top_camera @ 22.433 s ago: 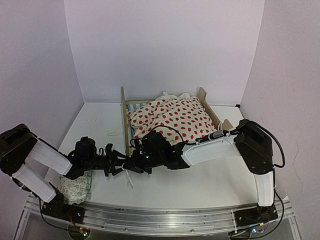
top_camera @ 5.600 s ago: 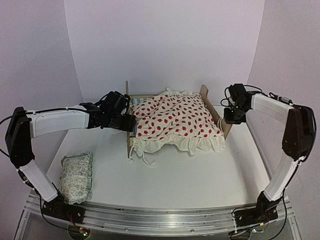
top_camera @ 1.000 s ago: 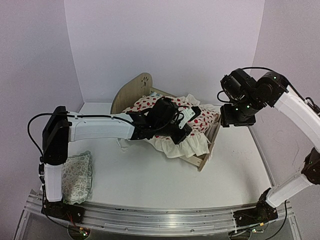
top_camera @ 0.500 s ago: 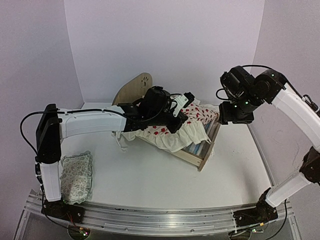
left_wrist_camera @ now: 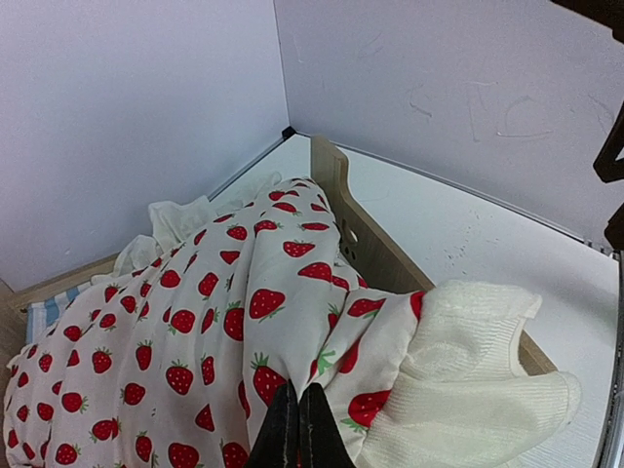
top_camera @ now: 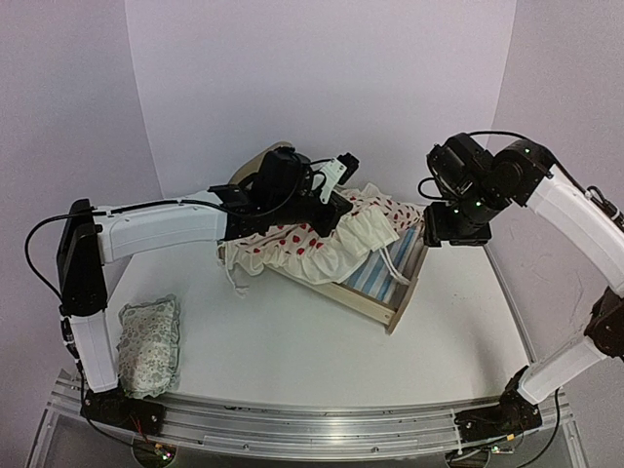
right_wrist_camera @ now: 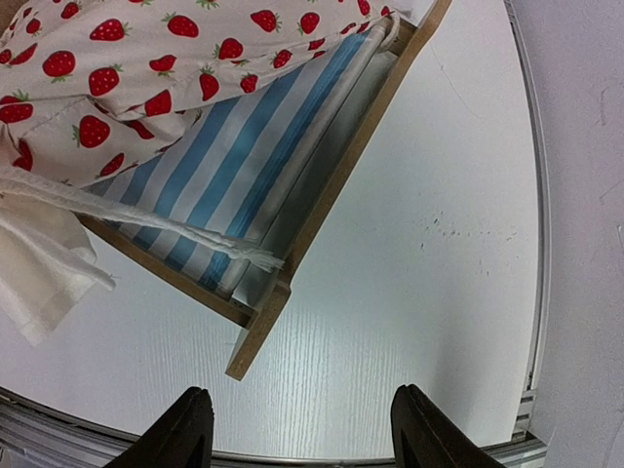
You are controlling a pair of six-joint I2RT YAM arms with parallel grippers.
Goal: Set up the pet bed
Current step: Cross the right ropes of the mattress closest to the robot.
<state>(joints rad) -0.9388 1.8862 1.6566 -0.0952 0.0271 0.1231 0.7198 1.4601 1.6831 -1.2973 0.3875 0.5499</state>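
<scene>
Cream strawberry blanket (left_wrist_camera: 195, 322) pinched in the left end effector (left_wrist_camera: 297, 434), hanging over the pet bed (top_camera: 378, 302). The right end effector (right_wrist_camera: 302, 429) sits open, empty.

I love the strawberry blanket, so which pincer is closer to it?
Left. The left pincer pinches the blanket; the right pincer hangs open, apart, beside the bed frame.

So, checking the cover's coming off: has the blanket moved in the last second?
Yes. The blanket went left and back, away from the near corner of the unmoved pet bed, baring its mattress.
</scene>
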